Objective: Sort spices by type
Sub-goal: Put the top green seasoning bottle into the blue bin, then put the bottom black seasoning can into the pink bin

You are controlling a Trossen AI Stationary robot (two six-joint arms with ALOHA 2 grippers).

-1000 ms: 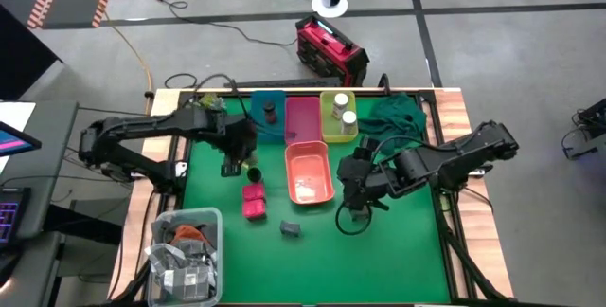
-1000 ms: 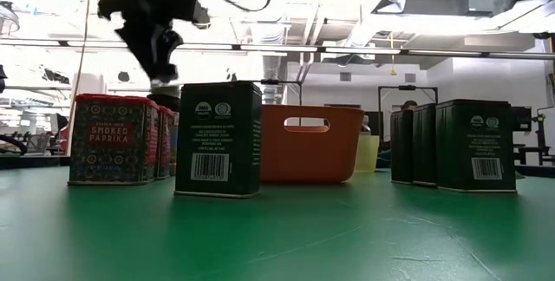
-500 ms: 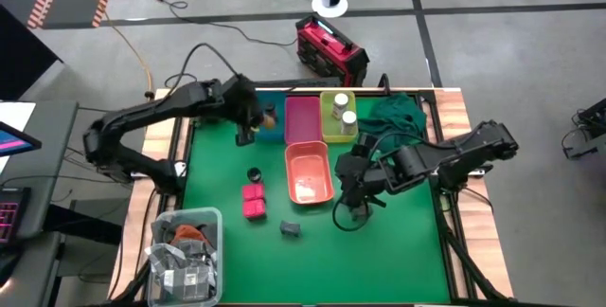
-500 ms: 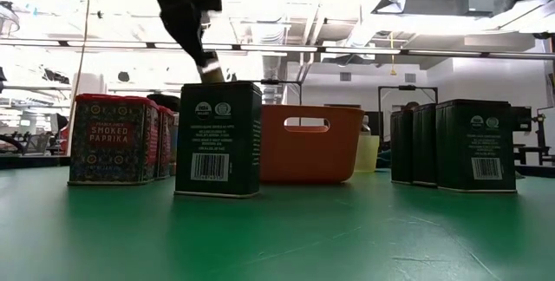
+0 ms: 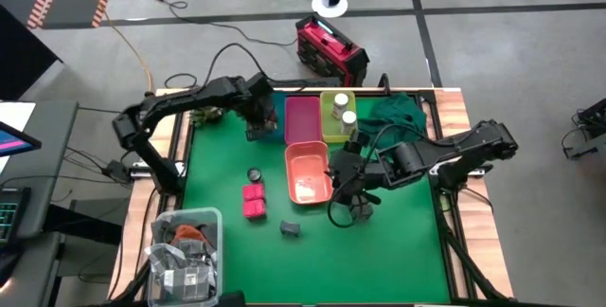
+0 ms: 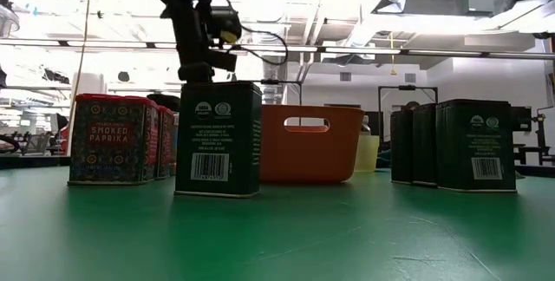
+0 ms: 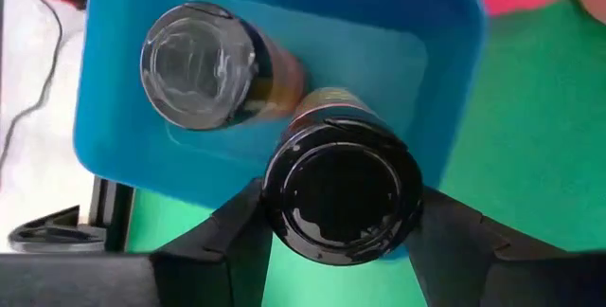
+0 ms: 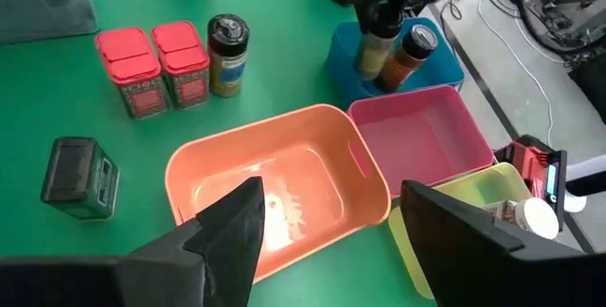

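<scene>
The left gripper (image 5: 258, 117) is over the blue bin (image 7: 445, 80) at the far side of the table, its fingers clamped on a dark-capped spice jar (image 7: 343, 189) held upright just above the bin's floor. A second jar (image 7: 204, 56) with a clear-looking lid already stands in the same bin, touching or nearly touching the held one. The right gripper (image 5: 352, 189) hovers beside the salmon bin (image 8: 284, 189), its fingers spread apart and holding nothing. On the green mat (image 5: 398, 250), a third dark jar (image 8: 227, 53) stands just beside two red paprika tins (image 8: 151, 68) set side by side, and a dark grey tin (image 8: 80, 176) stands alone nearer the front edge. The pink bin (image 8: 421, 146) is next to the blue one, and white-capped bottles (image 5: 344, 110) sit in the yellow bin (image 5: 327, 135). A clear tub (image 5: 185, 255) sits at the near left corner.
</scene>
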